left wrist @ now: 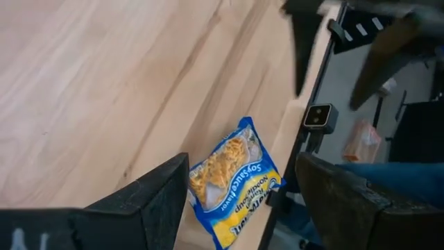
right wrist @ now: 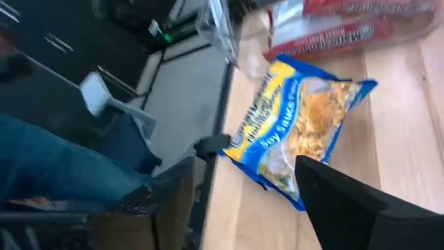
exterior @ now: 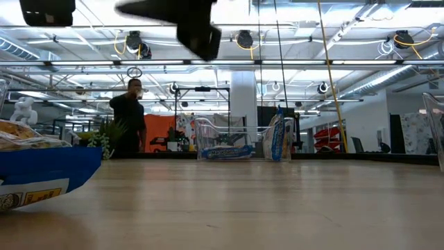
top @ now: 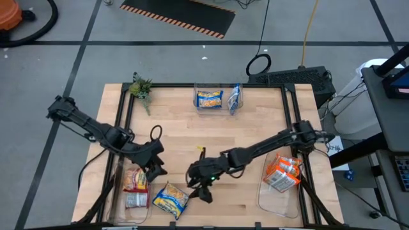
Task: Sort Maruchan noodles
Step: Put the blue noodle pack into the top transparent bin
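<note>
Crinkly plastic film wraps the blue-and-yellow packet, which lies flat on the wooden table at about seven o'clock from the table's middle, near the front edge; it looks light, with a brittle noodle block inside that could crack under a hard squeeze, and a glossy skin that may slide on the wood; I judge the best hold to be across a short edge or the sealed fin, with a shallow pinch, since the flat face offers the fingers little to bite.

The right gripper hovers just beside that packet, at its three o'clock, fingers apart and empty; the left gripper sits at the packet's eleven o'clock, above the edge of the left bin, its fingers also spread with nothing between them.

Sorting appears partly done; red-and-white packets lie in the left bin, orange packets in the right bin, and two blue-and-yellow ones in the far bin at twelve o'clock.

The high view alone gives the whole layout and which arm is which; the right wrist view shows the packet's print and wrinkled film close up, plus the corner of the left bin beside it; the left wrist view shows the packet lying close to the table's edge; the low view shows a person standing in the room beyond and the far bin end-on, but hides both grippers' fingers.
</note>
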Controlling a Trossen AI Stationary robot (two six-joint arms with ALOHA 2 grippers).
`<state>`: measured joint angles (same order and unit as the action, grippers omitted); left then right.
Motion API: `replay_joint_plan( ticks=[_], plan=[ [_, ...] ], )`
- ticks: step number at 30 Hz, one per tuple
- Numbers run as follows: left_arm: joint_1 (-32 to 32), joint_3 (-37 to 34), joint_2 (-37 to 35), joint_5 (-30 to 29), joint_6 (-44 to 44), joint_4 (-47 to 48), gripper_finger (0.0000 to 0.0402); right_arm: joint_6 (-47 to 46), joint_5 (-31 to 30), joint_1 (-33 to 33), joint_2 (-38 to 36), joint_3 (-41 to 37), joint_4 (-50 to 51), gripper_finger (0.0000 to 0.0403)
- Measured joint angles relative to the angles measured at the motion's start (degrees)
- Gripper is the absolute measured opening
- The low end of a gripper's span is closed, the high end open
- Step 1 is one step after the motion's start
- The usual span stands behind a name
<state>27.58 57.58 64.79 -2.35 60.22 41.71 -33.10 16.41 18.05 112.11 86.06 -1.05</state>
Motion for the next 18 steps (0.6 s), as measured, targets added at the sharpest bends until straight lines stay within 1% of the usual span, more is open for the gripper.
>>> replay_joint_plan(
  ticks=[3, 5, 8, 11, 15, 18],
  plan=[
    [1.30, 0.00, 0.04, -2.38, 0.52, -0.02, 0.0271, 1.81, 0.34, 0.05, 2.94, 0.64, -0.45, 0.0251],
    [1.91, 0.00, 0.26, -3.24, 1.39, -0.02, 0.0271, 2.58, 0.36, 0.47, 4.36, 0.64, -0.37, 0.0255],
    [3.12, 0.00, 0.44, -3.90, 3.88, -0.01, 0.0271, 3.45, 0.38, 1.55, 6.01, 0.64, -0.20, 0.0253],
    [4.35, 0.00, 0.44, -5.28, 6.61, -0.02, 0.0271, 6.44, 0.13, 3.01, 7.03, 0.65, -0.88, 0.0246],
    [5.56, 0.00, 0.44, -9.53, 8.56, 0.00, 0.0271, 9.37, -2.91, 4.58, 9.57, 0.70, -1.58, 0.0239],
    [6.01, 0.00, 0.44, -10.95, 9.25, 0.00, 0.0271, 11.40, -5.85, 5.00, 11.63, 0.68, -2.16, 0.0239]
  ],
)
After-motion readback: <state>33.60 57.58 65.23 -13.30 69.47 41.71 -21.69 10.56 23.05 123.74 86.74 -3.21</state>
